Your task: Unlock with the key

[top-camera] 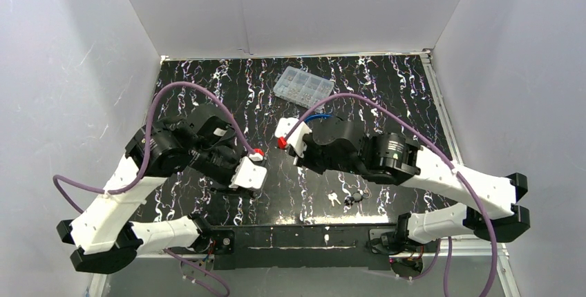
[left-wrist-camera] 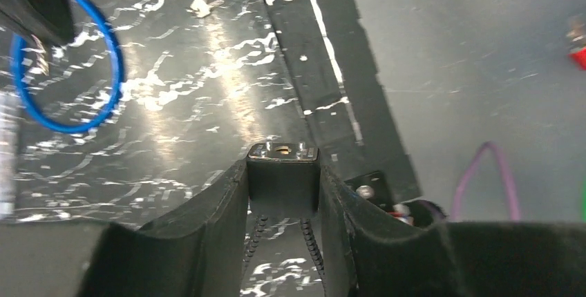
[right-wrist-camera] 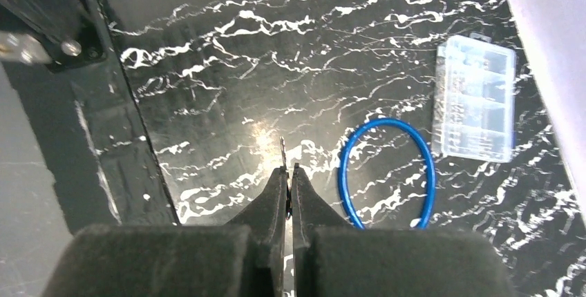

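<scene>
My left gripper [left-wrist-camera: 283,167] is shut on a black padlock [left-wrist-camera: 283,186], held off the table. The padlock's shiny keyhole face [left-wrist-camera: 282,150] points away from the wrist, and two ribbed shackle strands [left-wrist-camera: 309,242] run back between the fingers. My right gripper [right-wrist-camera: 287,170] is shut on a key. Only the key's thin blade [right-wrist-camera: 282,149] sticks out past the tips, above the table. In the top view the two wrists face each other mid-table, left [top-camera: 249,173] and right [top-camera: 291,138], a short gap apart. Lock and key are hidden there.
A blue ring [top-camera: 319,115] lies under the right wrist; it also shows in the right wrist view [right-wrist-camera: 387,173]. A clear compartment box [top-camera: 303,86] sits at the back. Spare keys [top-camera: 336,198] and a dark fob [top-camera: 357,197] lie near the black front strip [top-camera: 304,236].
</scene>
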Action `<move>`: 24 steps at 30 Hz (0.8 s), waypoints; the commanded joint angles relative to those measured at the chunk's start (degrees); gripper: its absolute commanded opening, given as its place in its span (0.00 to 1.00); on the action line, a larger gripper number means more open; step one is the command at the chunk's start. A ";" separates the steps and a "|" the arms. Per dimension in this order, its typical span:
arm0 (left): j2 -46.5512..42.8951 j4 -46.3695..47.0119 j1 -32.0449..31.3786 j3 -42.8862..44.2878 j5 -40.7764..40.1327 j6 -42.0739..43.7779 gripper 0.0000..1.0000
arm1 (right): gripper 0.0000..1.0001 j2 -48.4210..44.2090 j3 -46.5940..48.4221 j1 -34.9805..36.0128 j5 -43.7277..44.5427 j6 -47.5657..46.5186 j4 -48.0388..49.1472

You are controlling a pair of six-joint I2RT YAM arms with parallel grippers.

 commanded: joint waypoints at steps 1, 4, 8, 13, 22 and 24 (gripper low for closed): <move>-3.53 -4.86 2.31 -2.39 7.57 -8.72 0.00 | 0.01 -7.21 -2.89 3.36 8.41 -4.93 6.25; -4.81 -3.38 5.60 -4.06 12.95 -13.16 0.00 | 0.01 -11.36 -8.57 7.22 12.11 -9.67 12.96; -3.46 -5.36 15.32 -4.65 24.48 -16.43 0.00 | 0.01 -16.11 -16.95 13.09 18.23 -18.22 23.40; 5.46 -15.85 21.74 -2.25 33.80 -13.68 0.00 | 0.01 -14.66 -16.79 20.16 22.27 -25.48 24.17; 11.49 -15.89 21.94 -0.55 35.75 -12.81 0.00 | 0.01 -8.20 -8.29 22.23 13.86 -25.22 11.67; 11.10 -15.80 21.83 -0.47 35.56 -12.03 0.00 | 0.01 -6.29 -5.58 22.22 12.23 -24.53 6.66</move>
